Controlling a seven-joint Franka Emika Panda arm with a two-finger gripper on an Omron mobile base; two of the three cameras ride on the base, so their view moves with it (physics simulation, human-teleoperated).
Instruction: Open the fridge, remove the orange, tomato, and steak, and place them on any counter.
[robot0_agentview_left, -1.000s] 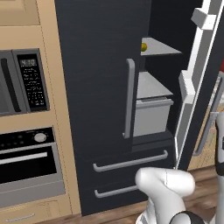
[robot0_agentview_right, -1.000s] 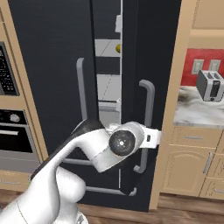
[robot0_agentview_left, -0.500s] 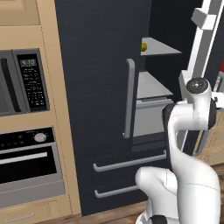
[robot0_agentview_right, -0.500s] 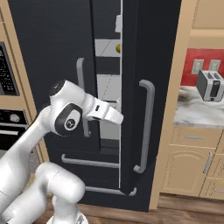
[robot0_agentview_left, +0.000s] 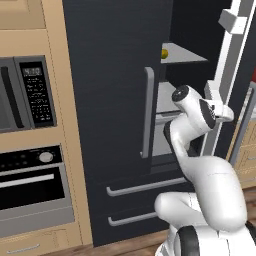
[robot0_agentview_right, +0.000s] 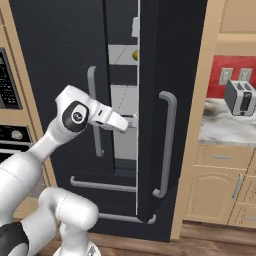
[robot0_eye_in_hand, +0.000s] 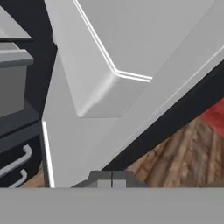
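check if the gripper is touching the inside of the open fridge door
Cannot tell. In the right base view the gripper reaches into the gap at the open fridge door, but its tip is hidden. The hand view shows shut fingertips near pale panels.

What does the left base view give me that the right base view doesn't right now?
Left base: more of the microwave with its keypad and the wall oven beside the fridge. Right base: the toaster on the counter, against the red backsplash. Both: the right fridge door ajar, the orange on an upper shelf, the arm reaching into the gap, and the two drawers below.
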